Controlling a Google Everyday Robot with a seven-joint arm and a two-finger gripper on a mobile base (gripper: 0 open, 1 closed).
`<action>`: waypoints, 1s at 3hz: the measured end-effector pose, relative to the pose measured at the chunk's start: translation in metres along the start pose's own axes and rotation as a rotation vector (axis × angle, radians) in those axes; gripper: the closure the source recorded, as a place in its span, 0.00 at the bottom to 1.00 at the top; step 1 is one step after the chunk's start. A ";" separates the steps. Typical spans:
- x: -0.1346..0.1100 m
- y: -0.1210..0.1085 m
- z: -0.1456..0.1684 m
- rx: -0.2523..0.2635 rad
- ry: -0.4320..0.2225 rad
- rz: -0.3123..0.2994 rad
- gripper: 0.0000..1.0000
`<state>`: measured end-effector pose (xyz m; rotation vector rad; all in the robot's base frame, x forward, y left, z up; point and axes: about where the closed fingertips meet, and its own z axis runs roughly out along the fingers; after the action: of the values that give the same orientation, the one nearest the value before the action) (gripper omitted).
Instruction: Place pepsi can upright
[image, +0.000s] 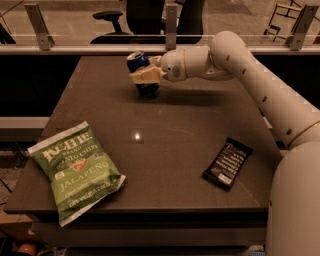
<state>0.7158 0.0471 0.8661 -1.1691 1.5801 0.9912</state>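
Pepsi can (138, 62), a small dark-blue metal drink can with a silver end, is seen at the far side of the dark-brown counter (165, 130), tilted with its top leaning to the left. It is clamped by the cream-coloured two-finger gripper (143, 76) of the white robot arm (250, 75), which reaches in from the right. Whether the can's lower end touches the counter cannot be told. A green crinkled chip bag (75, 170) is laid at the near left corner, and a flat black snack bar (227, 162) at the near right, both well apart from the can.
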 end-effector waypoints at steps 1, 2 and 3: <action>-0.006 0.002 0.005 -0.024 -0.038 -0.023 1.00; -0.011 0.002 0.005 -0.026 -0.114 -0.052 1.00; -0.017 0.003 0.002 -0.020 -0.181 -0.075 1.00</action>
<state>0.7156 0.0539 0.8820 -1.1116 1.3770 1.0350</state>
